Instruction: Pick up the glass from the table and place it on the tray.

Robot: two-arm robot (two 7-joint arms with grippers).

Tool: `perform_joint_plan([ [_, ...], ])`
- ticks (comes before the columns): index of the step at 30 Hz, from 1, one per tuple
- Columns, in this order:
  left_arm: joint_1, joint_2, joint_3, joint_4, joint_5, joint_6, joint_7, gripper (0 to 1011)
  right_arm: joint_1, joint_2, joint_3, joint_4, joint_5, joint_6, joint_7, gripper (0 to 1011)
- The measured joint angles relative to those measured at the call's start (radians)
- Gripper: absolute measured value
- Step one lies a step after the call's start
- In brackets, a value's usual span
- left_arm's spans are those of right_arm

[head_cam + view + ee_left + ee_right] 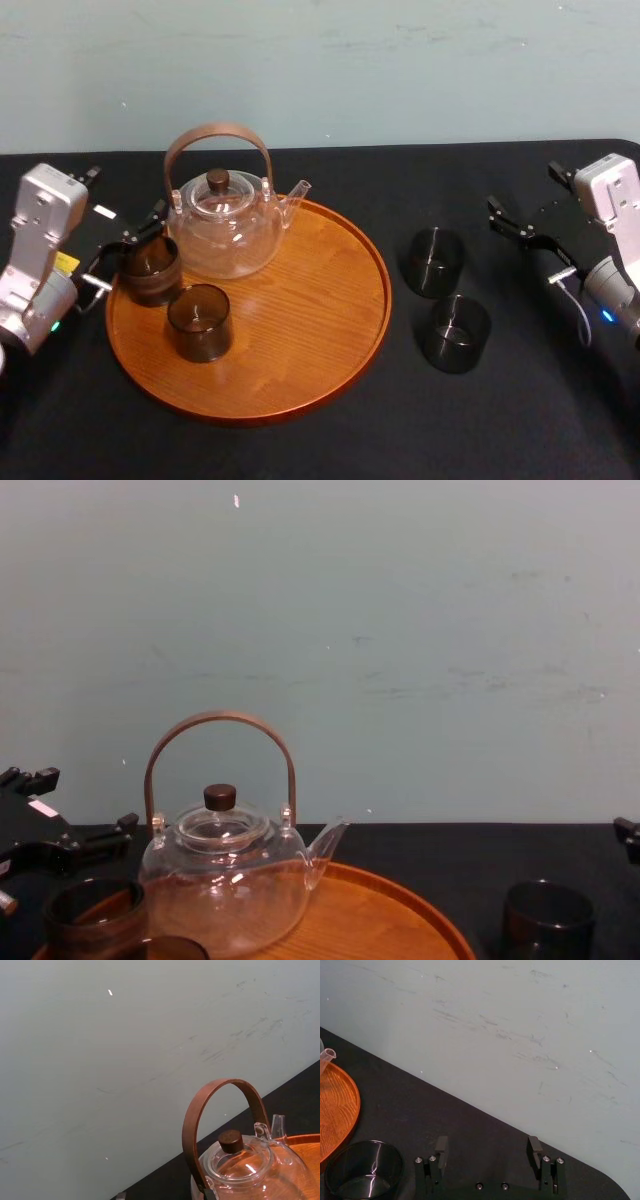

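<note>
From the head, the tray (320, 300) lies left of centre on the black counter (330, 440), with bare counter before it and behind it. A teapot (225, 235) stands at the tray's back. The rim glass (150, 268) stands just inside the tray's left rim, below the spread fingers of the left claw (130, 250); they do not touch it. A second glass (198, 322) stands just in front of it on the tray. Right of the tray, on the counter, are the far loose glass (433, 262) and the near loose glass (455, 333), close together but apart. Farther right of the tray the right claw (525, 240) hovers, fingers apart and empty.

The left wrist view has the teapot (250, 1165) cut off at its base and a sliver of tray (306, 1144).

The right wrist view has the right claw (487, 1147) gaping over bare counter, the far loose glass (364, 1170) just beside the tray's rim (342, 1105).

From the chest, the tray's front is cut off. The rim glass (95, 915) and far loose glass (548, 915) show in part.
</note>
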Motion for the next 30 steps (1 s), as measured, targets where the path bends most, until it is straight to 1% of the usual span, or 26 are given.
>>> perform_joint_plan([
  [30,0.000,0.000,0.000,0.000,0.000,0.000,0.000,1001,0.000,0.000,0.000,0.000,0.000,0.000,0.000,1002],
])
